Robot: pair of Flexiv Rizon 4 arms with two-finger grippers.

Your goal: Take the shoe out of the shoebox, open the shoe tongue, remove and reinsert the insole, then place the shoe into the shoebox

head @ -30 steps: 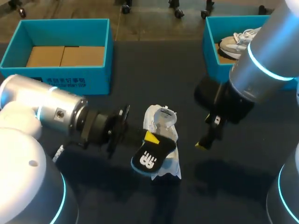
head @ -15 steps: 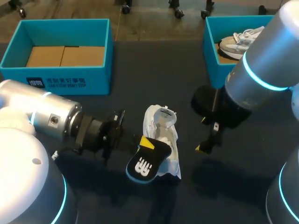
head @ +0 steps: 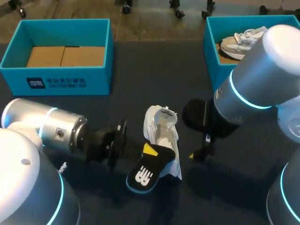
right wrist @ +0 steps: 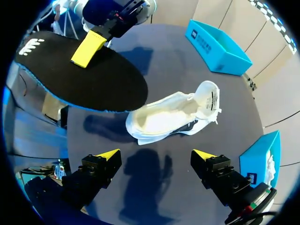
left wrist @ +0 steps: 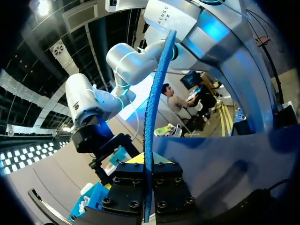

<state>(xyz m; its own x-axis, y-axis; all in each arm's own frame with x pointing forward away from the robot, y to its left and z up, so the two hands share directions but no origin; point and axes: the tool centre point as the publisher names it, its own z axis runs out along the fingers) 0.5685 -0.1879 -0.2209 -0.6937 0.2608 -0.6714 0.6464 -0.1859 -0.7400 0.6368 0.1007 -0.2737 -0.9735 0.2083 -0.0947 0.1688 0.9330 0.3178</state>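
Carrying everything, the dark bench (head: 140,70) is bearing two teal boxes along its far side. The left shoebox (head: 61,83) is showing only its cardboard floor, and the right shoebox (head: 212,56) is holding a second shoe (head: 236,43). The white shoe (head: 161,125) is lying near the middle of the bench, well apart from both boxes, with its opening exposed so the inside is reachable.

The black insole (head: 149,169) is hanging over the shoe's near end. The left gripper (head: 148,150) is pinching it, fingers pressing on both faces. By that, the insole looks to be out, with reinsertion the likely step in hand. The right gripper (head: 196,153) is hovering just right of the shoe, fingers spread and holding nothing, probably placed to steady the shoe.

The left wrist view is giving only the insole edge-on between its fingers. The right wrist view is laying out the shoe's pale interior along its length, which the insole is partly covering in the head view.
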